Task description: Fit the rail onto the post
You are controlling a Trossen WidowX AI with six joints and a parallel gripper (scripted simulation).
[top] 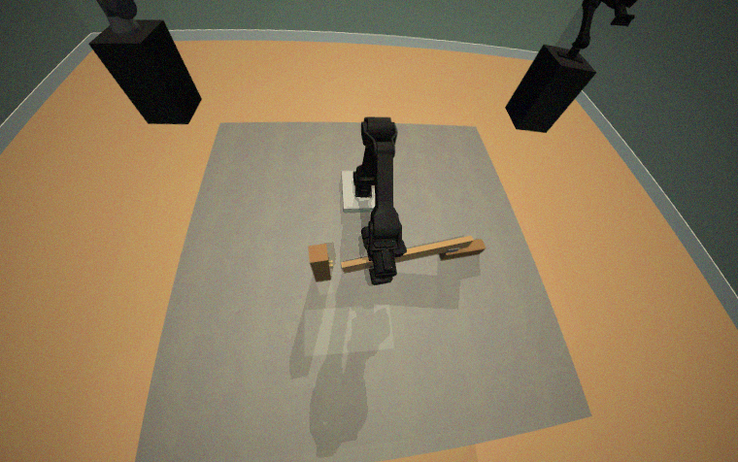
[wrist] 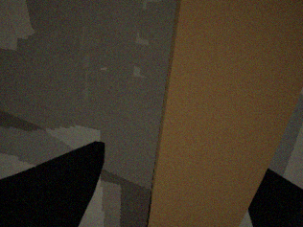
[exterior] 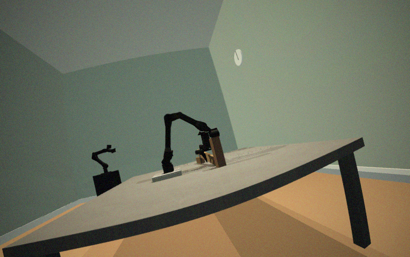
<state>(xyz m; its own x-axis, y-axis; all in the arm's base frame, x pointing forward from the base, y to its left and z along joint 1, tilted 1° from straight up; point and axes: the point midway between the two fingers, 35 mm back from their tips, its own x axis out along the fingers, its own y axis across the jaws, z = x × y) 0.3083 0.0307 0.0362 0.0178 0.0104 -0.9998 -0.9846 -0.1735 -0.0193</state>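
Observation:
The wooden rail (top: pixel 435 248) (wrist: pixel 216 119) runs slantwise. Its far end is at the bracket on the low footboard block (top: pixel 479 246) (exterior: pixel 198 160). Its near end is low, a short gap to the right of the pegs (top: pixel 331 263) in the top view. The upright post (top: pixel 320 266) (exterior: pixel 218 152) stands left of that end. My gripper (top: pixel 384 261) (wrist: pixel 174 161) is partly open and points down over the rail, nearer its post end. The fingers are on either side of the rail. The left one stands clear of it, the right one is close beside it. Their tips are hidden in the top view.
The arm's white base plate (top: pixel 350 190) (exterior: pixel 166 175) is behind the rail on the grey table (top: pixel 245 326) (exterior: pixel 187 193). Two black pedestals (top: pixel 154 82) (top: pixel 544 92) with other arms stand beyond the table. The post is close to the gripper's left side in the top view.

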